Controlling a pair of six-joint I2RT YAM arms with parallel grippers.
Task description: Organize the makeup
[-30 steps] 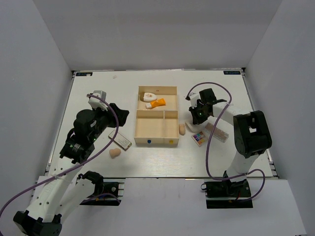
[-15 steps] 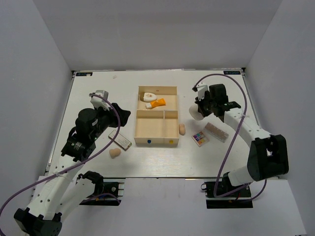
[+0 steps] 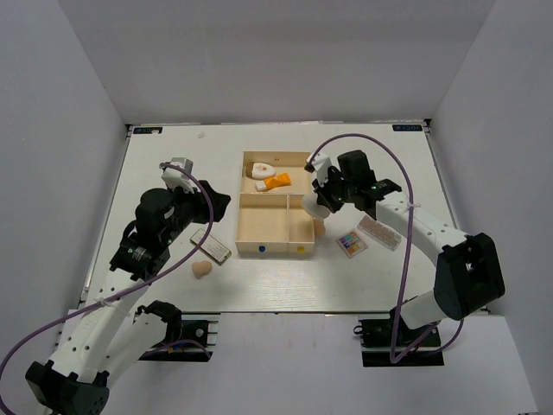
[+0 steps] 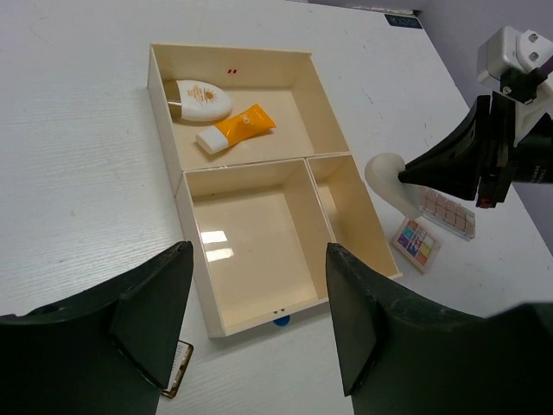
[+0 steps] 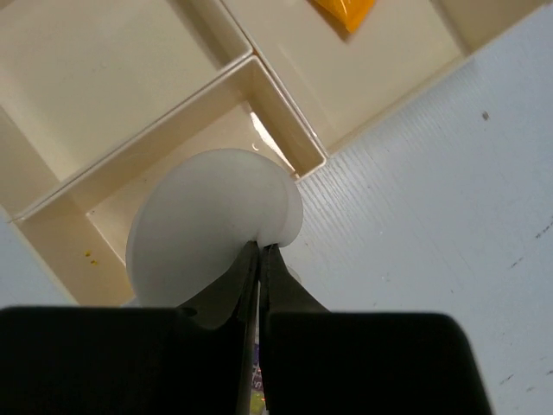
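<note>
My right gripper (image 3: 322, 201) (image 5: 260, 251) is shut on the rim of the round cream puff (image 3: 315, 208) (image 5: 207, 229) (image 4: 384, 175), which it holds above the narrow right front compartment of the pale wooden box (image 3: 276, 252) (image 4: 246, 170). In the back compartment lie the orange tube (image 3: 278, 181) (image 4: 243, 124) and the white teardrop piece (image 3: 259, 170) (image 4: 200, 99). Left of the box my left gripper (image 3: 207, 204) (image 4: 259, 320) hangs open and empty. One beige sponge (image 3: 320, 228) lies by the box's right wall and another (image 3: 201, 269) at the front left.
A multicoloured palette (image 3: 351, 243) (image 4: 416, 245) and a pink palette (image 3: 380, 232) (image 4: 447, 210) lie right of the box. A dark-edged flat palette (image 3: 210, 247) (image 4: 177, 367) lies left of the box, under my left gripper.
My right gripper closed on the cream puff and carried it left, from the table beside the box to over the box's right front compartment. The left arm has barely moved.
</note>
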